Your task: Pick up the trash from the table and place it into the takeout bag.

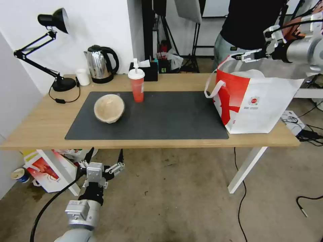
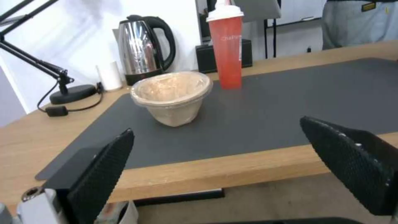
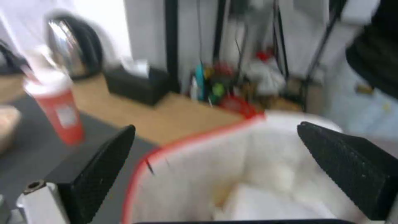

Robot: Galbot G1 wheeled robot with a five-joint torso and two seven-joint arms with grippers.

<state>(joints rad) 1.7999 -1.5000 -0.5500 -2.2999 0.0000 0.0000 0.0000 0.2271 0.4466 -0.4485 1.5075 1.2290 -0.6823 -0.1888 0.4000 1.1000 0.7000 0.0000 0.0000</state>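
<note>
A round beige bowl (image 1: 109,108) (image 2: 172,96) sits on the left part of the dark grey mat (image 1: 175,116) on the table (image 1: 40,124). Behind it stands a red drink cup (image 1: 137,85) (image 2: 226,46) (image 3: 58,109) with white lid and straw. The takeout bag (image 1: 265,104) (image 3: 195,174) stands open at the table's right end, with something white inside. My right gripper (image 1: 254,47) (image 3: 217,127) hangs open and holding nothing above the bag's mouth. My left gripper (image 1: 105,156) (image 2: 217,127) is open, low in front of the table's front edge, facing the bowl.
Along the back edge stand a black desk lamp (image 1: 55,20), a steel kettle (image 1: 101,64) (image 2: 143,49), a small white cup (image 1: 82,76) and a black tissue box (image 1: 148,70). A person (image 1: 249,23) stands behind the bag. A white-and-red carton (image 1: 47,169) lies under the table.
</note>
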